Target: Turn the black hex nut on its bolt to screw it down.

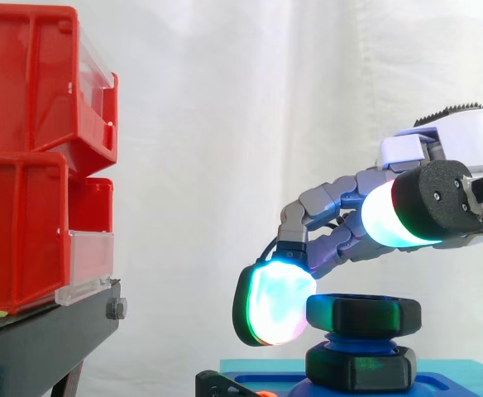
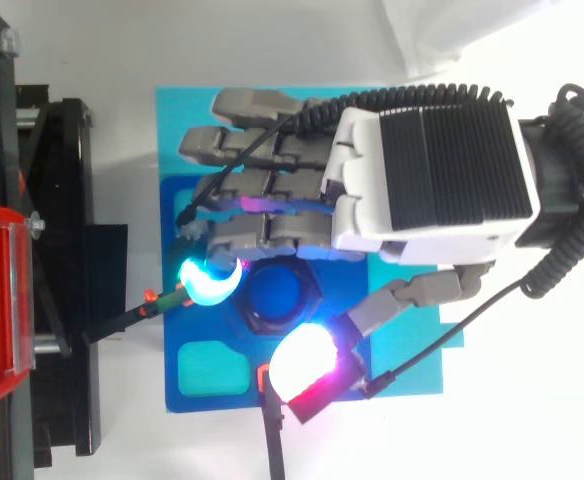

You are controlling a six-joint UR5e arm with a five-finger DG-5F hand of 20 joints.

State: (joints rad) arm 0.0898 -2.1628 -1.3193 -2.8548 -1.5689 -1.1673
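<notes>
The black hex nut (image 1: 364,314) sits high on a blue bolt (image 2: 277,290), above a second black hex piece (image 1: 361,368) at the bolt's foot. My hand (image 2: 432,170) comes in from the right and hovers over it, fingers loosely bent downward. One cyan-glowing fingertip (image 1: 274,302) rests against the nut's left side, seen at the nut's rim (image 2: 255,318) in the top view. The thumb's white-red pad (image 2: 307,365) is on the opposite side but, in the side view, it is raised above the nut's level (image 1: 390,211). Nothing is pinched.
The bolt stands on a dark blue plate (image 2: 187,200) set on a teal board (image 2: 412,340). Stacked red bins (image 1: 26,165) on a black stand (image 1: 43,347) lie to the left. Two thin black bars with orange ends (image 2: 270,420) stick out from the plate.
</notes>
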